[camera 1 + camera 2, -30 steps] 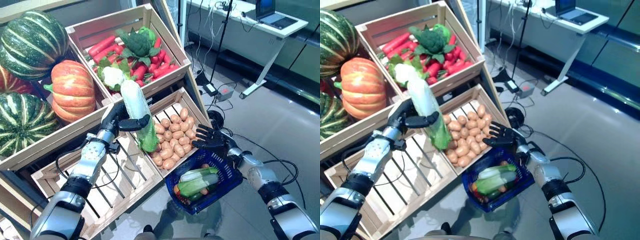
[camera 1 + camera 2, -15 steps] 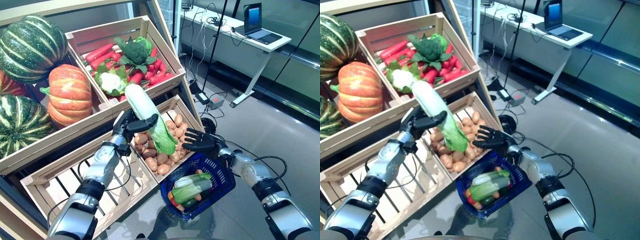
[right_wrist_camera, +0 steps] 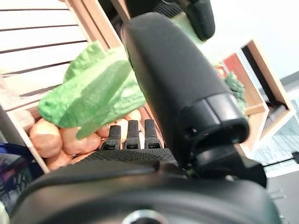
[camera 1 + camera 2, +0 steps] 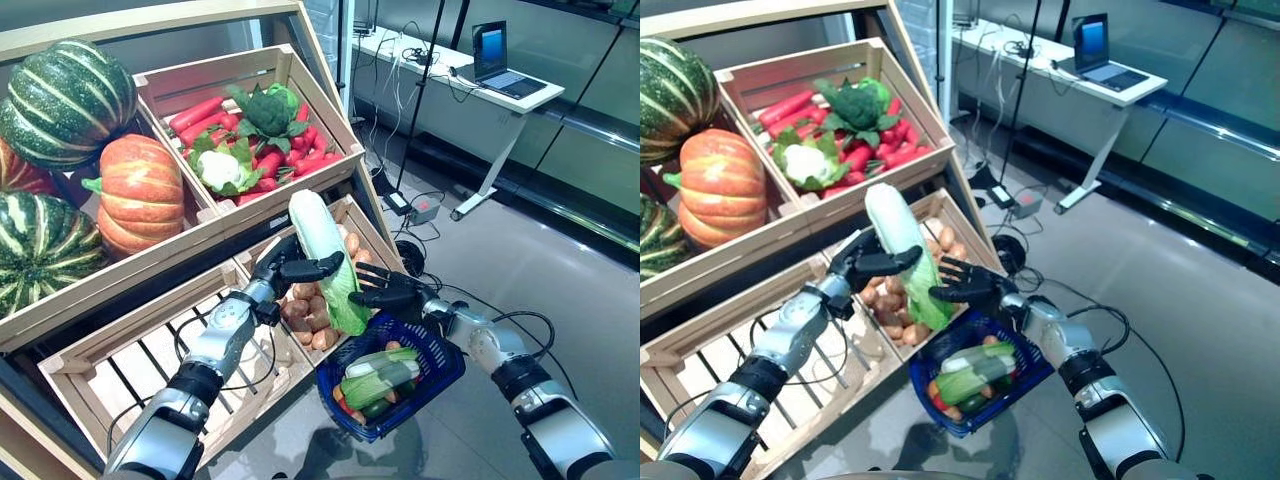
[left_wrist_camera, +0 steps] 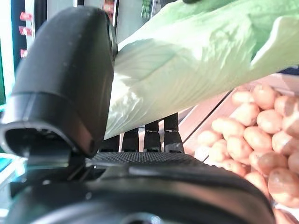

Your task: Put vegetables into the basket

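Note:
My left hand [image 4: 288,268] is shut on a long white-and-green napa cabbage [image 4: 322,245], held upright with its leafy end down over the potato crate [image 4: 372,232]. The leaf [image 5: 196,51] fills the space past my left thumb in the left wrist view. My right hand [image 4: 392,292] is open with fingers spread, just right of the leafy end [image 3: 93,93]. A blue basket [image 4: 442,348] hangs under that right wrist. Green leafy vegetables [image 4: 383,372] and a few small red and orange pieces lie in it.
Potatoes [image 4: 305,308] fill the lower right crate. An empty slatted crate [image 4: 120,375] sits to its left. Above are a crate of carrots, broccoli and cauliflower [image 4: 250,135] and a bin of pumpkins [image 4: 140,190]. A desk with a laptop [image 4: 490,75] stands behind.
My left hand has carried the cabbage to the right, from over the crate divider to beside my right hand and the basket's rim. The camera view has also shifted.

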Controlling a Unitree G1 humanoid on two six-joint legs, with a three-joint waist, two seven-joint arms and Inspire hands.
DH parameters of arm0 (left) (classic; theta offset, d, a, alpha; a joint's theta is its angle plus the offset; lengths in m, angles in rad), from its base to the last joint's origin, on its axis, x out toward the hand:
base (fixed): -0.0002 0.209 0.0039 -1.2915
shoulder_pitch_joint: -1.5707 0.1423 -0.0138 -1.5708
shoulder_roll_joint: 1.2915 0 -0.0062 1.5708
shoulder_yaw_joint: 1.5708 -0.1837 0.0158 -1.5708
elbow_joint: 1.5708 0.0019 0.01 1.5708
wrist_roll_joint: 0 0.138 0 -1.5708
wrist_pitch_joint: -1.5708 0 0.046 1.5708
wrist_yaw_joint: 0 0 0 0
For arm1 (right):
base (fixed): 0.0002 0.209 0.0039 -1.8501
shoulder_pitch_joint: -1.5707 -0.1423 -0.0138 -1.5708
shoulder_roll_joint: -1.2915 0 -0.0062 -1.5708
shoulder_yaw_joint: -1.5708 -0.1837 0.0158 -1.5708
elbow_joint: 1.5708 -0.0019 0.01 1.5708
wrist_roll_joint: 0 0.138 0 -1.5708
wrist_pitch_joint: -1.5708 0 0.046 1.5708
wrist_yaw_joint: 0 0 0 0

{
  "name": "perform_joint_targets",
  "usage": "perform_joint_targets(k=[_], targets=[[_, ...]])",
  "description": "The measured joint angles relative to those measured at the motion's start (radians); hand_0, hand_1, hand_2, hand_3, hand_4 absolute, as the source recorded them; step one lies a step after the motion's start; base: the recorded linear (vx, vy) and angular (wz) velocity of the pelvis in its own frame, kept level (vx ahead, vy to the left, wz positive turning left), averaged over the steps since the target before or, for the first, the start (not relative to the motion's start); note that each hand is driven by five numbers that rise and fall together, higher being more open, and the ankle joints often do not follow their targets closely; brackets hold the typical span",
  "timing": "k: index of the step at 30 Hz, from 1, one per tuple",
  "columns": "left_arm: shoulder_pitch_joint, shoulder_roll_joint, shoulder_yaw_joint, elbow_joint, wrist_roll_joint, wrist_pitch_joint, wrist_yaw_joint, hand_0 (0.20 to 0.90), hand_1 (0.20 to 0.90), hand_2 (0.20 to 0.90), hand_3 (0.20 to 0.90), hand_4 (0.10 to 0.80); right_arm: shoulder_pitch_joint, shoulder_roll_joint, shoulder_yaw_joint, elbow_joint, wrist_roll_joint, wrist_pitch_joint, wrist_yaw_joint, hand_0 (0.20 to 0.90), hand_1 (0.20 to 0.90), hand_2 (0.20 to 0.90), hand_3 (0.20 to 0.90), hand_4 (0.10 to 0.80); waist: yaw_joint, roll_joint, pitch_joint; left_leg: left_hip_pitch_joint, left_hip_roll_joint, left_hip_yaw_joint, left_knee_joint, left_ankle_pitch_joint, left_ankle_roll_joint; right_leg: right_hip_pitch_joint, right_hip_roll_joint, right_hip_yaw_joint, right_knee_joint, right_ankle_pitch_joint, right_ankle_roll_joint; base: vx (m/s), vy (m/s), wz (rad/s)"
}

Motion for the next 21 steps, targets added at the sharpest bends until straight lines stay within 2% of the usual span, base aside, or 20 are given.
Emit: perform_joint_targets(k=[8, 11, 21], targets=[[0.026, 0.000, -0.005, -0.017, 0.003, 0.015, -0.005, 0.300, 0.300, 0.300, 0.300, 0.400, -0.001, 0.014, 0.008, 0.002, -0.045, 0.033, 0.014, 0.900, 0.900, 0.900, 0.900, 0.800, 0.001, -0.005, -0.006, 0.000, 0.000, -0.002, 0.000, 0.005, 0.001, 0.001, 0.000, 0.001, 0.000, 0.003, -0.001, 0.000, 0.000, 0.00], [0.028, -0.002, -0.039, -0.018, 0.003, 0.017, -0.012, 0.300, 0.300, 0.300, 0.300, 0.400, -0.016, 0.026, 0.041, 0.038, -0.087, 0.055, 0.035, 0.900, 0.900, 0.900, 0.900, 0.800, 0.003, -0.006, -0.013, 0.000, 0.000, -0.003, 0.000, 0.006, 0.001, 0.002, 0.000, 0.000, 0.000, 0.004, -0.001, 0.000, 0.000, 0.00], [0.030, 0.000, -0.104, -0.090, 0.006, 0.064, -0.043, 0.300, 0.300, 0.300, 0.300, 0.400, -0.034, 0.057, 0.079, 0.134, -0.118, 0.144, 0.177, 0.900, 0.900, 0.900, 0.900, 0.800, 0.011, -0.006, -0.020, 0.001, -0.001, -0.009, 0.000, 0.014, 0.003, 0.007, 0.000, -0.002, 0.000, 0.008, -0.002, -0.003, 0.002, 0.00]])
